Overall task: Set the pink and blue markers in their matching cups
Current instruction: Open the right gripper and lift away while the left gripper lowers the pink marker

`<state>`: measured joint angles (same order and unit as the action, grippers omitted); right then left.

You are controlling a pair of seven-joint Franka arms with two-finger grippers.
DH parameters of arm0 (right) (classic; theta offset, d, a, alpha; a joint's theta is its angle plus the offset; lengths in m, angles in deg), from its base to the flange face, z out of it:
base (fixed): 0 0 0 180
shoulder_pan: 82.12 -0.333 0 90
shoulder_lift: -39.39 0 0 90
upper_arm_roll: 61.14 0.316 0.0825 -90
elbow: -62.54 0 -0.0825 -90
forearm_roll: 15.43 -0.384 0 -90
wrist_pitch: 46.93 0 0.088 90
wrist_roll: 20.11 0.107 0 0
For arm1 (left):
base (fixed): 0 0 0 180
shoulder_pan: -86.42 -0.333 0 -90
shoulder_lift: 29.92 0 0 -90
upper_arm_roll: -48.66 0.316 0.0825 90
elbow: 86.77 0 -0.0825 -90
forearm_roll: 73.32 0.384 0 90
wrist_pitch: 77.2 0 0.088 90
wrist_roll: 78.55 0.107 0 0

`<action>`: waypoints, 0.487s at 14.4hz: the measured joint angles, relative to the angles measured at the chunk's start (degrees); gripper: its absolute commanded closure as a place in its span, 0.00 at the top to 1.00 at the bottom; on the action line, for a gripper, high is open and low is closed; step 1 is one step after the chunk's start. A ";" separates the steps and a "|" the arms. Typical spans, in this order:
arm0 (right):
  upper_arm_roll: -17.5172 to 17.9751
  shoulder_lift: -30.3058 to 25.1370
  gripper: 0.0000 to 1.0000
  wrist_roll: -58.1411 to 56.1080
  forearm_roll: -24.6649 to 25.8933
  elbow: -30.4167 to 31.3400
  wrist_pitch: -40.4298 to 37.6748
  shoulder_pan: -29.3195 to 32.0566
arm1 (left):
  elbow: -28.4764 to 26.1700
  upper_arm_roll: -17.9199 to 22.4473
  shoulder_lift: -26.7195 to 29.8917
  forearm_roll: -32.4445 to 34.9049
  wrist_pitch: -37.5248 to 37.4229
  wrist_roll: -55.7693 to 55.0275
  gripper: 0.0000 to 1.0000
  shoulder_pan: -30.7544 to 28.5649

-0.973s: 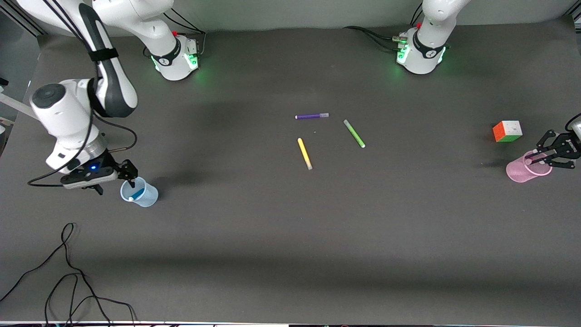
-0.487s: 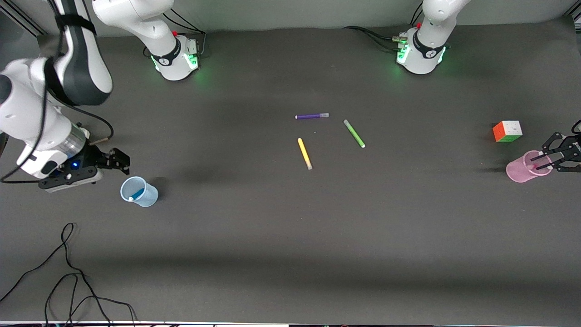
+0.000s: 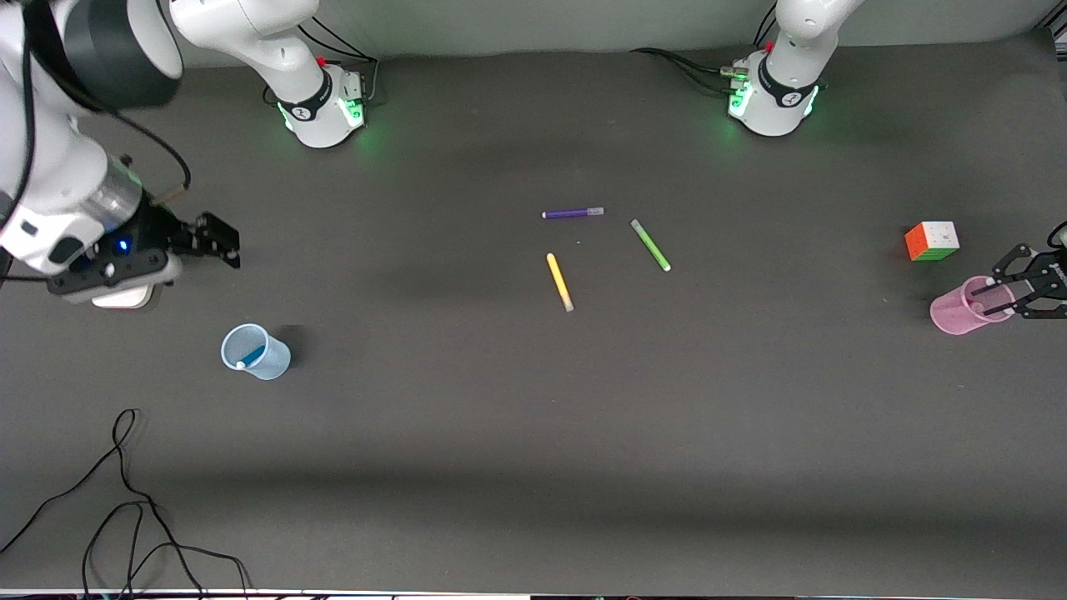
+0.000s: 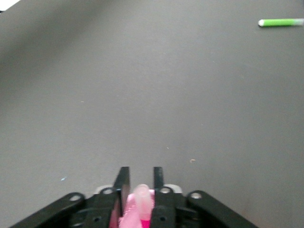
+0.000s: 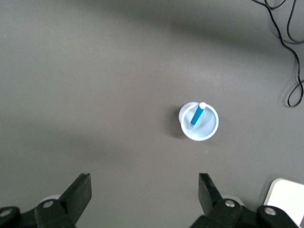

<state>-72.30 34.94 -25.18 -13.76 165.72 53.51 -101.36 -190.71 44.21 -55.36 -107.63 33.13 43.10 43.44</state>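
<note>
1. I see the blue cup [image 3: 255, 352] standing upright toward the right arm's end of the table, well apart from the loose pens at the middle
2. The blue marker [image 3: 250, 357] stands slanted inside it, pale cap up against the rim; the right wrist view shows the same, marker [image 5: 196, 114] leaning in the cup [image 5: 198, 121]
3. The right gripper [image 3: 218, 242] hangs in the air over bare mat, offset from the blue cup toward the robots' bases. Its fingers [image 5: 78, 194] are spread wide with nothing between them: released
4. The pink cup [image 3: 965, 307] sits at the left arm's end of the table, just nearer the front camera than the colour cube [image 3: 932, 240]
5. The left gripper [image 3: 1004, 296] is at the mouth of the pink cup, over its rim
6. In the left wrist view the fingers [image 4: 122, 183] stand close together on either side of the pink marker [image 4: 140, 202], pale cap showing between them. I read this as having let go of the marker
7. How deep the pink marker reaches into the cup I cannot tell
8. Loose on the mat near the middle: purple pen [image 3: 573, 213], green pen [image 3: 650, 245], yellow pen [image 3: 559, 282]. The green pen [image 4: 281, 22] also shows in the left wrist view
9. A black cable [image 3: 125, 492] lies coiled at the corner nearest the front camera, at the right arm's end
</note>
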 measured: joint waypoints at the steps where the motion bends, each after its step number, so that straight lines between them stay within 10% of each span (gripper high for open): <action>1: -0.01 -0.72 1.00 0.03 0.00 -0.68 -1.22 0.04 | 1.11 -0.25 0.46 1.00 -0.26 -3.85 0.16 0.45; 7: -0.39 -4.36 1.00 0.78 0.00 -0.27 -3.10 0.17 | 4.97 -1.01 11.80 13.64 -7.08 -40.85 0.18 10.55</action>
<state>-72.69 30.58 -24.40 -13.75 165.45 50.41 -101.20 -185.75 43.20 -43.56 -93.99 26.05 2.25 53.99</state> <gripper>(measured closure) 0.000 0.793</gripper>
